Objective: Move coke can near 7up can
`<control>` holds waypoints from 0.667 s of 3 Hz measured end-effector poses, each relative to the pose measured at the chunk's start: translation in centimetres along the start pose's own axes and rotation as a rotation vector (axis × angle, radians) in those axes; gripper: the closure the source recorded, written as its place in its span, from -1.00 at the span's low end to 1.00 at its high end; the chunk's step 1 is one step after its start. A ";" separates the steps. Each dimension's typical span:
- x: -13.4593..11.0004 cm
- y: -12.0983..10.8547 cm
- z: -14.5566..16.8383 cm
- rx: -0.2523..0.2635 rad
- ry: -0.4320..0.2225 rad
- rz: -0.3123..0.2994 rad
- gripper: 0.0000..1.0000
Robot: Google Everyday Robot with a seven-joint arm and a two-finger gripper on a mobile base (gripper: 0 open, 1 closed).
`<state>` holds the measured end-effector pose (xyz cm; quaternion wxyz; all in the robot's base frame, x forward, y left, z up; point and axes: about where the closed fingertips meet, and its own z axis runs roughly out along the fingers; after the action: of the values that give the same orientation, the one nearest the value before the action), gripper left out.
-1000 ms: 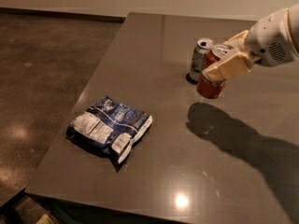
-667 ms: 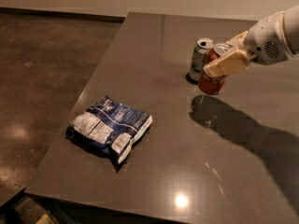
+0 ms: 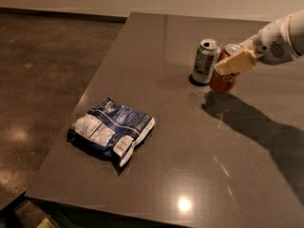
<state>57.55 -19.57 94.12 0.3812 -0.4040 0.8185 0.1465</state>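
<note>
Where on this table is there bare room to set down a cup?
Free: the stretch between the chip bag and the 7up can, and the front right of the table. Crowded: back right, where the gripper holds the coke can beside it.

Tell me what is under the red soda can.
Dark grey tabletop lies under the red soda can; whether they touch is unclear. The gripper, clamped around its upper half, hides that part.

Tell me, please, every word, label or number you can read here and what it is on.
Nothing reads clearly.
On the coke can, gripped by the tool at right: white script, blurred.
On the 7up can: print blurred.
On the bag: white labels, text too small.
</note>
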 end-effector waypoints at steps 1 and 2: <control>0.9 -1.0 0.5 0.029 0.016 0.021 0.19; 1.6 -1.5 1.4 0.041 0.026 0.022 -0.27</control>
<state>58.85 -20.63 92.09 0.3772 -0.3888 0.8307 0.1285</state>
